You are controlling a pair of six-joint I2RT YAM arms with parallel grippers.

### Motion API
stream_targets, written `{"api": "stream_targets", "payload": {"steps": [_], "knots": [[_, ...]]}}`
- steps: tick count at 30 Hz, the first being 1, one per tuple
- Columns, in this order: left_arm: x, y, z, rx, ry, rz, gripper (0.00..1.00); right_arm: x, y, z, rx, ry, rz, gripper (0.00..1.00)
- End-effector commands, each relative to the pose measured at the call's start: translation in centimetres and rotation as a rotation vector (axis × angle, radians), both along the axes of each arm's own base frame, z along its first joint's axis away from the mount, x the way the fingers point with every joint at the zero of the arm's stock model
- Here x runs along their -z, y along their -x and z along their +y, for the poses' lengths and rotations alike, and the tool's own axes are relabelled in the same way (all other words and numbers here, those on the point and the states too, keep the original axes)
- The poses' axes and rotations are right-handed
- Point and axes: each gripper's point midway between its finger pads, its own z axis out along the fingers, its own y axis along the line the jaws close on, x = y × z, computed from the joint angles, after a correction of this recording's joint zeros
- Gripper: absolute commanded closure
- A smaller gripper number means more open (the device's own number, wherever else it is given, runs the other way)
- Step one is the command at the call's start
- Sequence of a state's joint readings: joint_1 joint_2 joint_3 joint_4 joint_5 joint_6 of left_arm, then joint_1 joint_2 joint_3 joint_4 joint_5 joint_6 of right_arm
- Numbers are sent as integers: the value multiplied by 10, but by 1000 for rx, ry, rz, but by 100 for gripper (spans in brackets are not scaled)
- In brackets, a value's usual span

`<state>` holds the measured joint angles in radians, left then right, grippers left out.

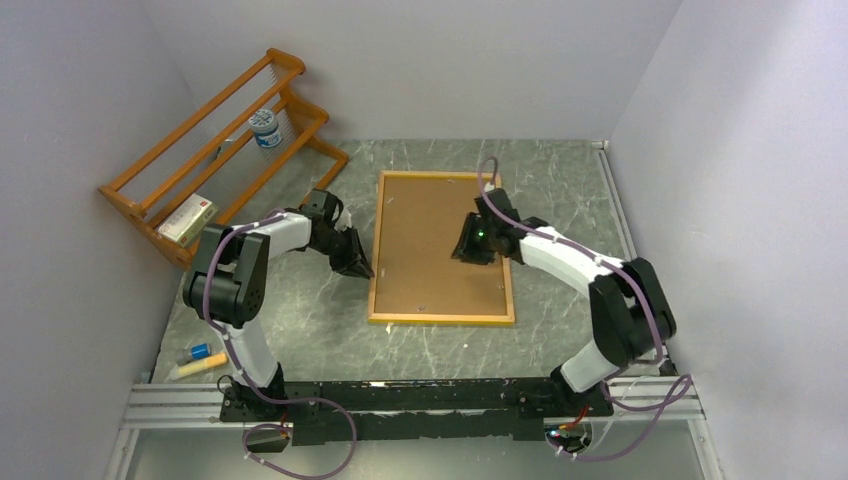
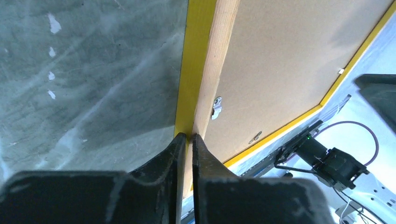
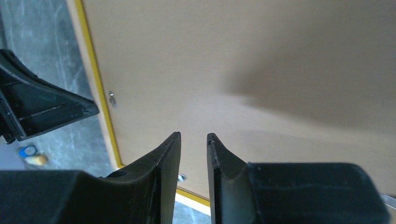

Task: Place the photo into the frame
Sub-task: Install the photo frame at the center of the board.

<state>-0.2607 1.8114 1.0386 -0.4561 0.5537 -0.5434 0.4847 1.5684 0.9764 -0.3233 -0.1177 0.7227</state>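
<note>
Jaws of the left gripper (image 2: 187, 136) are seen almost pressed together, with only a thin slit between them. Their tips are set at the yellow left rim of the frame (image 2: 194, 70), and nothing is seen pinched. Jaws of the right gripper (image 3: 193, 135) are held slightly spread above the brown backing panel (image 3: 243, 60), with nothing between them. At the near left of the counter (image 1: 300, 320) a blue-capped item (image 1: 200, 352) is laid. The frame is laid back side up at mid-counter, between the two arms. A metal turn clip (image 2: 216, 106) is seen at its inner edge. On the wooden rack (image 1: 200, 120) in the far left corner, a blue-and-white can (image 1: 266, 130) and a small box (image 1: 187, 220) are kept; their labels are too small to be read.
</note>
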Motion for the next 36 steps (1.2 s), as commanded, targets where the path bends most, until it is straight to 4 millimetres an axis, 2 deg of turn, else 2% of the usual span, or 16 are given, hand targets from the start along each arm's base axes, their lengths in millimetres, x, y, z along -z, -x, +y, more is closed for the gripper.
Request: {"api": "stream_targets", "payload": {"steps": [1, 4, 10, 14, 16, 22, 30, 36], "knots": [[-2, 11, -6, 12, 51, 16, 91, -17, -12, 72, -74, -202, -38, 70], [-1, 15, -10, 18, 79, 33, 96, -7, -7, 99, -121, -226, -6, 70], [6, 21, -11, 21, 67, 53, 97, 17, 1, 130, -160, -238, 59, 73], [7, 22, -11, 27, 62, 53, 93, 27, 4, 149, -193, -286, 88, 74], [8, 23, -12, 31, 63, 58, 86, 29, 6, 157, -210, -303, 94, 75], [11, 24, -13, 40, 53, 64, 82, 37, 8, 167, -230, -325, 116, 75], [13, 25, -14, 47, 46, 72, 91, 38, 15, 180, -273, -371, 141, 76], [15, 25, -16, 48, 46, 77, 93, 41, 19, 182, -234, -400, 185, 76]]}}
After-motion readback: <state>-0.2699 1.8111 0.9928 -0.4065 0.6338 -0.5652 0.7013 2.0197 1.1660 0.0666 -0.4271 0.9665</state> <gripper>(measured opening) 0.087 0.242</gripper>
